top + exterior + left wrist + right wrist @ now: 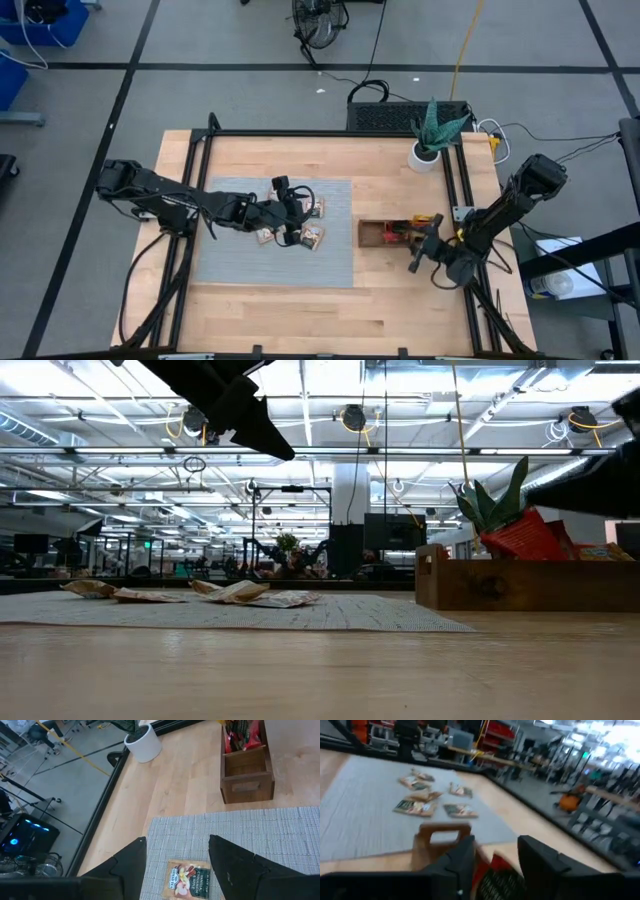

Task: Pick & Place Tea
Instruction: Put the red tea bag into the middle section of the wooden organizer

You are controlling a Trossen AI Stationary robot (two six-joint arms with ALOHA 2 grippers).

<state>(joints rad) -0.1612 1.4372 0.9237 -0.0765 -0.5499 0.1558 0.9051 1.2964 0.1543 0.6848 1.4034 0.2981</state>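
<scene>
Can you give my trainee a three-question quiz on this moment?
1. True or false: the left hand hovers over the grey woven mat with its fingers spread above a small flat tea sachet.
2. Which item stands at the table's far edge? A) a white round pot holding a green plant B) a blue mug C) a steel kettle
3. Fill in: the right hand is by the brown wooden ____, which holds red sachets.

Key: 1 true; 2 A; 3 tray.
</scene>
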